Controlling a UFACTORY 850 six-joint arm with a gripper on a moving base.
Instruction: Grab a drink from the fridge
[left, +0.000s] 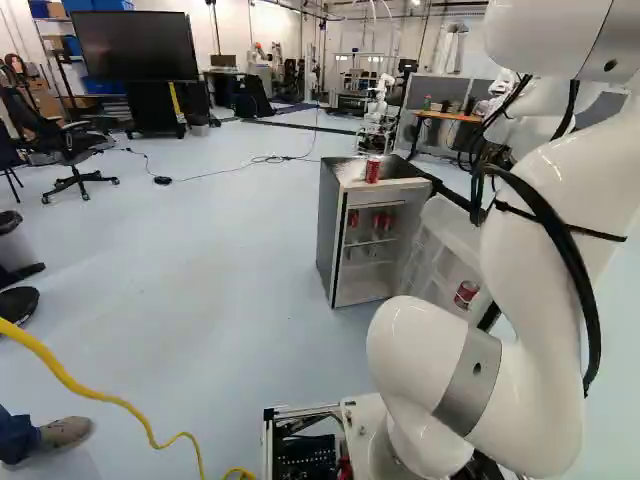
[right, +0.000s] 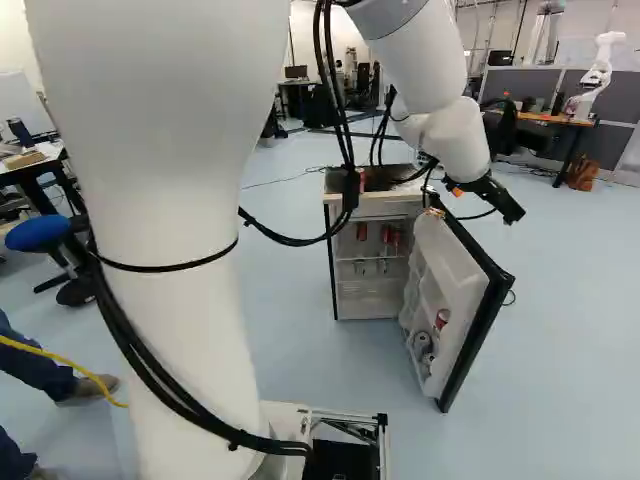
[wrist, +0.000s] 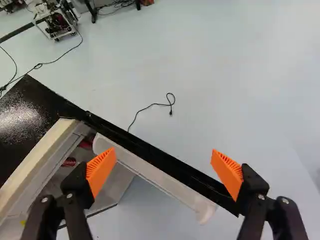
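Note:
My gripper (right: 504, 203) hangs above the opened door in the right base view. The wrist view shows the gripper (wrist: 163, 167) open, its orange pads wide apart over the top edge of the door (wrist: 165, 162), with nothing gripped. The small fridge (left: 332, 225) stands with its door (right: 455, 300) swung out. Red cans (left: 382, 221) are on an inner shelf, another red can (left: 371, 171) stands on the fridge top, and a red can (left: 466, 293) sits in the door rack. In the wrist view the fridge body hides most of its inside.
Another robot (left: 379, 110) stands beyond the fridge, and one more robot (right: 598, 72) is by a table at the back right. A black cable (wrist: 150, 106) lies on the floor past the door. A yellow cable (left: 110, 397) and a person's shoe (left: 65, 432) are at the near left.

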